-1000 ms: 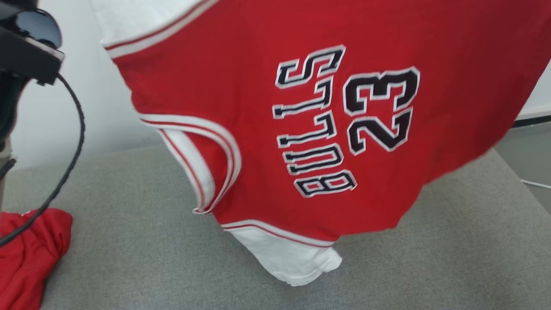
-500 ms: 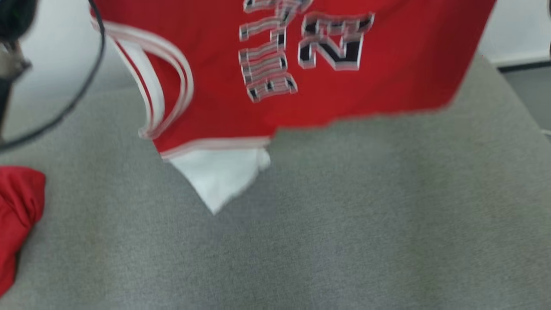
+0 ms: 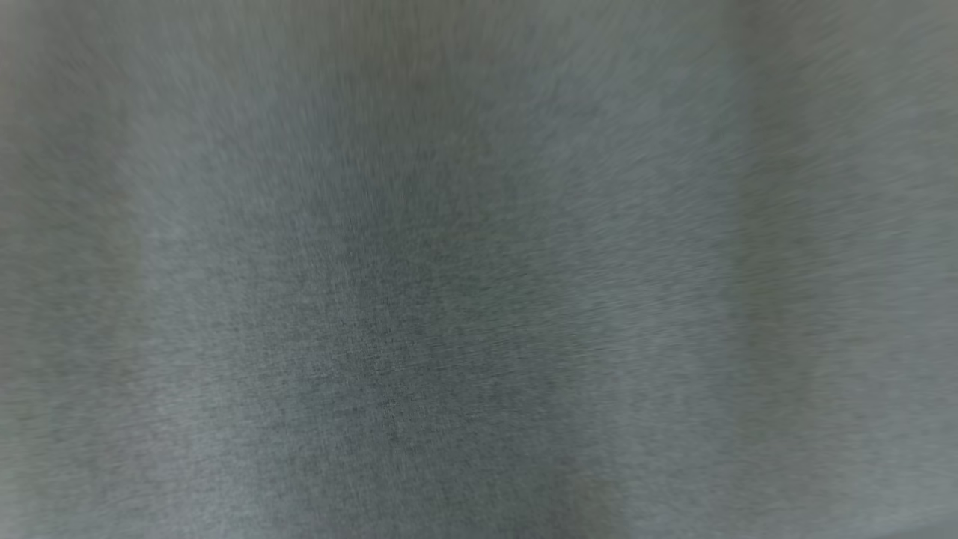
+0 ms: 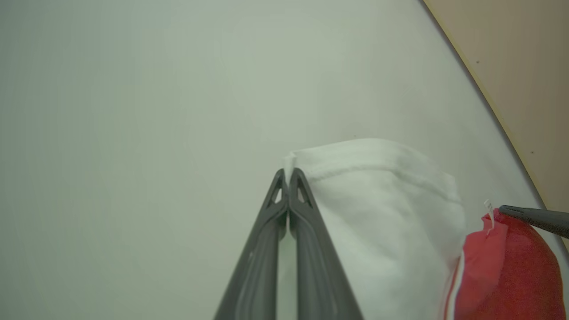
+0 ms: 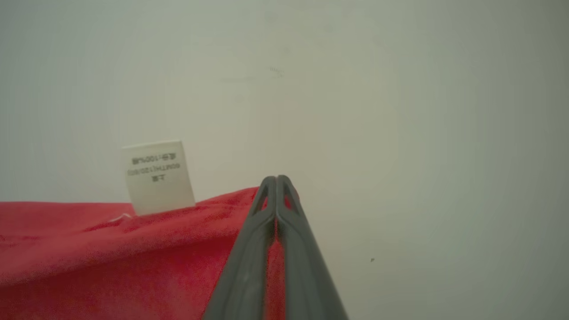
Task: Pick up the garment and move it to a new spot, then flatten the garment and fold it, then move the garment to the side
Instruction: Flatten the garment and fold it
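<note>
Head camera has dipped (fast, hence blur) to a grey surface (image 3: 479, 299), probably the lay-down spot. Mid-frame, left gripper (image 4: 288, 171) pinches the garment (image 4: 382, 213) by its white hem; right gripper (image 5: 276, 178), its red edge.

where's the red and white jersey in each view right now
Head view: motion-blurred grey fabric surface; jersey can't be placed.
Left wrist view: red and white jersey lower right, white edge in left gripper.
Right wrist view: lower left, red edge in right gripper.
Shared landmark: right gripper tip, also at left wrist view's right edge.

Red garment (image 5: 111, 249), white sleeve (image 4: 382, 200), label (image 5: 158, 177) upside down
</note>
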Motion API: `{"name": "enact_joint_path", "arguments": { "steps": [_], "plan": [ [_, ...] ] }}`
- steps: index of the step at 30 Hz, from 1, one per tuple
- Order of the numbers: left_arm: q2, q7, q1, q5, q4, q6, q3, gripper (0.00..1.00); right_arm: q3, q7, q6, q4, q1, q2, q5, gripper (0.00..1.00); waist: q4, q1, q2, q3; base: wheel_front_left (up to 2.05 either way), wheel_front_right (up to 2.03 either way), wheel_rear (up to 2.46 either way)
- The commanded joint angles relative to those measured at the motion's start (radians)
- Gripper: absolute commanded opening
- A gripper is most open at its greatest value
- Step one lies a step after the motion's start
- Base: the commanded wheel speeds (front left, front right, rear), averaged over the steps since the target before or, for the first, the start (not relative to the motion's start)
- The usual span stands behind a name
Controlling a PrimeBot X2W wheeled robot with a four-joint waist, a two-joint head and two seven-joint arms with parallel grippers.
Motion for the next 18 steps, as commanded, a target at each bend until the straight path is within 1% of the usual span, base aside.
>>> {"name": "enact_joint_path", "arguments": {
  "steps": [1,3,6,11,12,13,14,18],
  "plan": [
    [-0.006,0.0,0.078,-0.011,-0.017,-0.002,0.008,0.0,-0.012,0.001,0.0,-0.019,0.058,0.016,-0.026,0.0,0.04,-0.0001,-0.0001,0.187,0.0,0.0,0.0],
    [-0.008,-0.001,0.158,-0.04,-0.063,-0.003,-0.009,0.0,-0.042,0.0,0.0,-0.052,0.119,0.011,-0.053,0.0,0.056,-0.0001,-0.0001,0.185,0.0,0.0,0.0],
    [0.019,-0.001,0.29,-0.107,-0.108,-0.003,-0.029,0.0,-0.06,0.001,0.0,-0.071,0.218,0.012,-0.08,0.0,0.07,-0.0001,-0.0001,0.169,0.0,0.0,0.0],
    [0.064,-0.001,0.471,-0.208,-0.188,-0.004,-0.033,0.0,-0.118,0.001,0.0,-0.128,0.363,0.02,-0.07,0.0,0.073,-0.0001,-0.0001,0.118,0.0,0.0,0.0],
    [0.064,-0.001,0.471,-0.208,-0.188,-0.004,-0.033,0.0,-0.118,0.001,0.0,-0.128,0.363,0.02,-0.07,0.0,0.073,-0.0001,-0.0001,0.118,0.0,0.0,0.0],
    [0.074,-0.001,0.504,-0.215,-0.209,-0.004,-0.033,0.0,-0.129,0.0,0.0,-0.143,0.389,0.018,-0.063,0.0,0.073,-0.0001,-0.0001,0.106,0.0,0.0,0.0],
    [0.101,-0.001,0.583,-0.241,-0.245,-0.004,-0.033,0.0,-0.146,0.001,0.0,-0.182,0.457,0.023,-0.053,0.0,0.07,-0.0001,-0.0001,0.073,0.0,0.0,0.0],
    [0.14,-0.001,0.743,-0.285,-0.315,-0.004,-0.003,0.0,-0.147,0.0,0.0,-0.261,0.603,0.013,-0.021,0.0,0.061,-0.0001,-0.0001,-0.013,0.0,0.0,0.0]
  ]
}}
